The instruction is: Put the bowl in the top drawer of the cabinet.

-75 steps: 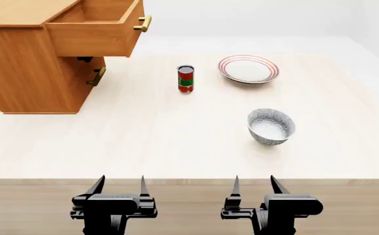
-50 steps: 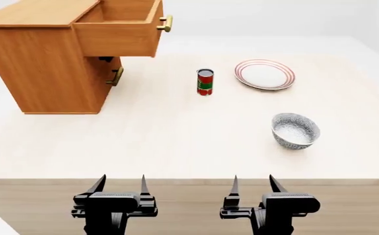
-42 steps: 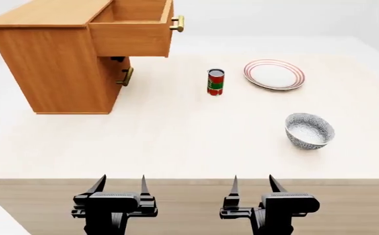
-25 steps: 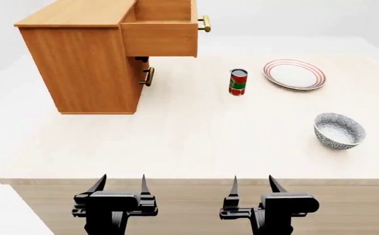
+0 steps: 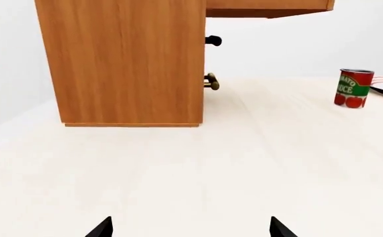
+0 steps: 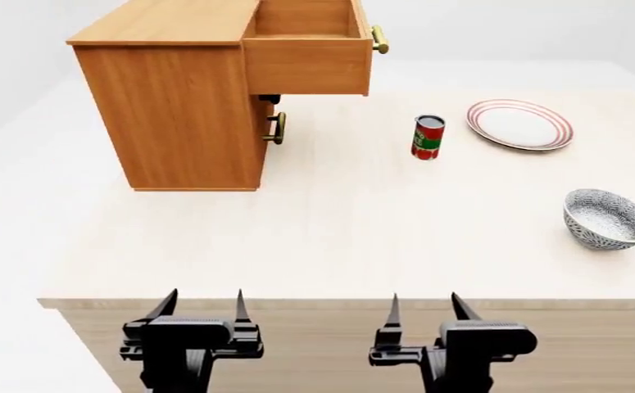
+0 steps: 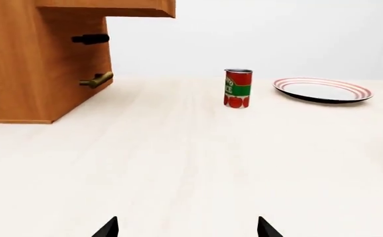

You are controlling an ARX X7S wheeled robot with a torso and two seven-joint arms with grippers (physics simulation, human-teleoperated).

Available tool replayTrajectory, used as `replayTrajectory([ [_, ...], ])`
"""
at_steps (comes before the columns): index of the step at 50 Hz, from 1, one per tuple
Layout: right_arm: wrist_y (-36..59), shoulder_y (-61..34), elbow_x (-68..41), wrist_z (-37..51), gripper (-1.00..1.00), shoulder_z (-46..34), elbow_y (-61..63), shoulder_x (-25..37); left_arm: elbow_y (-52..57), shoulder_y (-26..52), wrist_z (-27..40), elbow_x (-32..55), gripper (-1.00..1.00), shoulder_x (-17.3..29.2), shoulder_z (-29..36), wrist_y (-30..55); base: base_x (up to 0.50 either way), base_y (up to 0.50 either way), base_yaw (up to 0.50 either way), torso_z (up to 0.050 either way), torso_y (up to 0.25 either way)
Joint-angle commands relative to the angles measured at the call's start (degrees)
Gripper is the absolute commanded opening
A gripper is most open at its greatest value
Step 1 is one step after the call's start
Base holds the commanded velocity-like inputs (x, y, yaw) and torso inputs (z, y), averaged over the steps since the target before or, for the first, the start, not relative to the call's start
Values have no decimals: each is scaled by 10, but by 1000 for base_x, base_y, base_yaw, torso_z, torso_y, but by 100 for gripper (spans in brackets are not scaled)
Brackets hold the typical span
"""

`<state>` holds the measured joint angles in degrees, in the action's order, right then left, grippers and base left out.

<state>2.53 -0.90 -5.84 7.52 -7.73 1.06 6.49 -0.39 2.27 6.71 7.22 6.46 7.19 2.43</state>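
Speckled bowl [image 6: 607, 219] sits upright on the pale wood-grain tabletop [image 6: 350, 221], near its right edge in the head view, empty, nothing touching it. Red-rimmed plate [image 6: 519, 124] lies farther back, apart from the bowl; tomato sauce can [image 6: 428, 137] stands upright left of the plate. Cabinet [image 6: 180, 115] stands at the far left of the tabletop, top drawer [image 6: 306, 57] pulled out, its interior bare wood, brass handle facing right. Lower drawer's brass handle [image 6: 278, 128] shows beneath the overhang. Left gripper [image 6: 201, 307] and right gripper [image 6: 424, 309] hang below the tabletop's near edge, jaws spread on both, holding nothing. Surroundings: plain white, featureless walls and floor.
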Motion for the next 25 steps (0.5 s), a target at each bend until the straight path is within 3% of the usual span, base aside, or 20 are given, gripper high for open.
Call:
replayTrajectory([
  [1, 43, 1, -13, 13, 100, 0, 50, 10, 65, -12, 11, 8, 100, 14, 8, 45, 0, 0, 0, 0, 0],
  [7, 139, 6, -31, 22, 100, -1, 176, 24, 200, -32, -4, 39, 100, 38, 21, 132, 0, 0, 0, 0, 0],
  [13, 262, -12, -62, 36, 100, 12, 303, 43, 303, -7, 11, 99, 100, 45, -9, 240, 0, 0, 0, 0, 0],
  [18, 380, -46, -99, 50, 100, 34, 412, 58, 380, 39, 35, 154, 100, 51, -42, 332, 0, 0, 0, 0, 0],
  [25, 599, -185, -222, 61, 100, 135, 532, 67, 433, 176, 65, 237, 100, 60, -91, 462, 0, 0, 0, 0, 0],
])
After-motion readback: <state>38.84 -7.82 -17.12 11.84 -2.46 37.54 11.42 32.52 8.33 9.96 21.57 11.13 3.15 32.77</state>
